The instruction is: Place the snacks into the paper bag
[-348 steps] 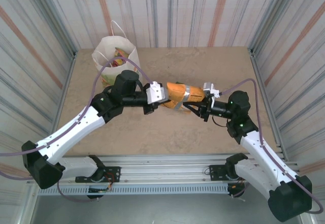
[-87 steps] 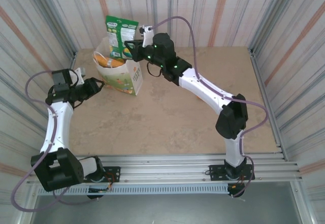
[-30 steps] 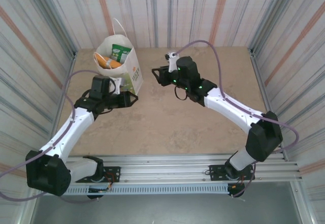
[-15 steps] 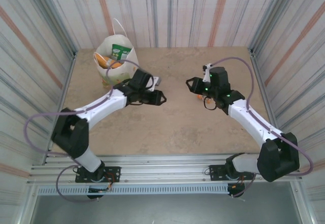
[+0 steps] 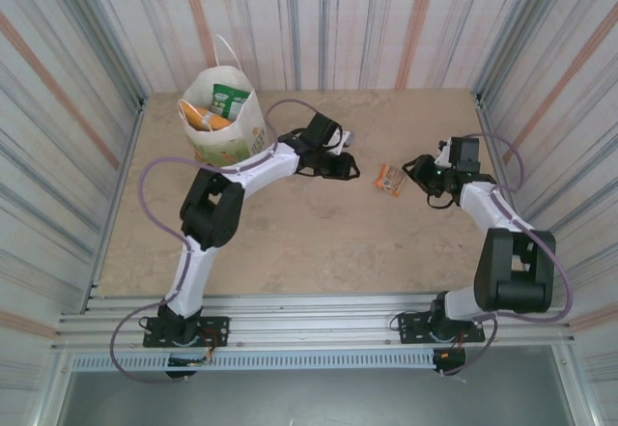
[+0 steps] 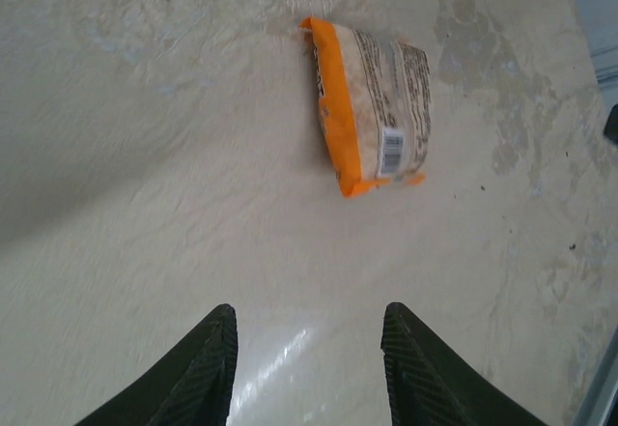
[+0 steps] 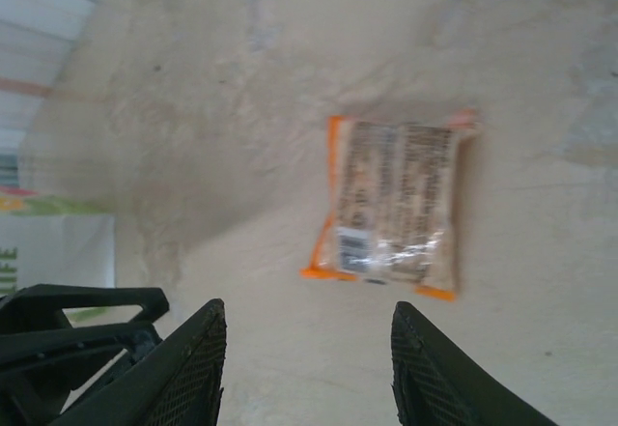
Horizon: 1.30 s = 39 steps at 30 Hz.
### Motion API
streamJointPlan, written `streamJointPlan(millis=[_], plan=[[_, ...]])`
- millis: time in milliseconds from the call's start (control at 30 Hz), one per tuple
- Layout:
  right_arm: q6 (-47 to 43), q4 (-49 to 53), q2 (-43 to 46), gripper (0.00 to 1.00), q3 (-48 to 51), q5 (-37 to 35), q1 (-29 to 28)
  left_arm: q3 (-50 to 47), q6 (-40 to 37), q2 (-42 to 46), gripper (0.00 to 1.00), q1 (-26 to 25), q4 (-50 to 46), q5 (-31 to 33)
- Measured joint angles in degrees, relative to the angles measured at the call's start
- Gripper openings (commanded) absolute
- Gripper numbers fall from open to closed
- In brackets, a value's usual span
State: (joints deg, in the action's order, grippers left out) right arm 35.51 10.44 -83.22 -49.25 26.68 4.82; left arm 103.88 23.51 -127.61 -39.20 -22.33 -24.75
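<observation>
Left end effector [image 6: 309, 312]: jaws apart, empty. Right end effector [image 7: 307, 308]: likewise. Orange snack packet [image 5: 389, 180]: flat on desk [image 5: 290, 242], between them. Paper bag [image 5: 253, 128]: upright, far left, holding packets [image 5: 218, 115].

The packet [image 6: 372, 107] is orange at its edges, its middle pale and silvery with small dark print and a white barcode patch. The counter [image 5: 319, 242] is mottled beige. The bag [image 5: 253, 134] is white with green and orange print on its side. An orange snack [image 5: 206, 117] and a green snack [image 5: 230, 98] show in its mouth. The left claw [image 6: 307, 310] and right claw [image 7: 307, 306] are black, finely cross-hatched. The left arm [image 5: 261, 165] and right arm [image 5: 492, 209] are white with black joints.
</observation>
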Motion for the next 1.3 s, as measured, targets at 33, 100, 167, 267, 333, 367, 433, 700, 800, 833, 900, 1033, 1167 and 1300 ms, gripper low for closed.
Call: streamJointPlan(millis=[33, 100, 167, 267, 333, 367, 433, 700, 800, 833, 900, 1033, 1167, 1300], plan=[[-0.09, -0.11, -1.81, 0.47, -0.02, 0.76, 0.90, 1.55, 0.48, -1.66, 0.43, 0.02, -0.07, -0.66], [-0.35, -0.04, -5.42, 0.46, -0.15, 2.14, 2.05, 4.09, 1.49, -4.39, 0.43, 0.00, 0.13, -1.66], [-0.79, 0.00, -9.14, 0.46, -1.01, 3.26, 2.62, 6.32, 2.54, -6.78, 0.44, 0.00, 0.22, -2.62], [-1.70, -0.07, -13.27, 0.45, -3.17, 4.46, 2.71, 8.35, 3.82, -8.85, 0.43, 0.00, 0.35, -3.45], [-2.10, -0.13, -15.08, 0.45, -4.70, 5.05, 2.71, 9.11, 4.42, -9.60, 0.43, 0.00, 0.39, -3.87], [-2.27, -0.22, -15.82, 0.44, -5.44, 5.18, 2.71, 9.31, 4.83, -9.73, 0.43, 0.00, 0.39, -4.00], [-2.82, -0.68, -17.05, 0.44, -6.54, 5.38, 2.71, 9.46, 5.14, -9.73, 0.43, 0.00, 0.52, -4.20], [-3.37, -2.27, -21.51, 0.38, -8.74, 6.84, 2.71, 9.75, 5.31, -9.73, 0.43, 0.00, 1.22, -4.22], [-3.41, -2.69, -22.97, 0.37, -9.18, 7.10, 2.71, 9.77, 5.31, -9.73, 0.43, 0.00, 1.22, -4.22], [-3.43, -2.75, -23.41, 0.35, -9.31, 7.30, 2.71, 9.77, 5.31, -9.73, 0.43, 0.00, 1.22, -4.22], [-3.45, -3.04, -24.22, 0.31, -9.51, 7.65, 2.71, 9.77, 5.31, -9.73, 0.43, 0.00, 1.22, -4.20], [-4.15, -3.76, -25.81, 0.12, -10.03, 8.04, 2.71, 9.79, 5.31, -9.73, 0.43, 0.00, 1.20, -4.20], [-4.59, -4.22, -26.01, 0.00, -10.19, 8.33, 2.71, 9.81, 5.29, -9.73, 0.43, 0.00, 1.01, -4.17], [-4.50, -3.89, -24.26, 0.00, -9.99, 7.87, 2.71, 10.01, 5.25, -9.29, 0.43, 0.00, -0.68, -3.93]])
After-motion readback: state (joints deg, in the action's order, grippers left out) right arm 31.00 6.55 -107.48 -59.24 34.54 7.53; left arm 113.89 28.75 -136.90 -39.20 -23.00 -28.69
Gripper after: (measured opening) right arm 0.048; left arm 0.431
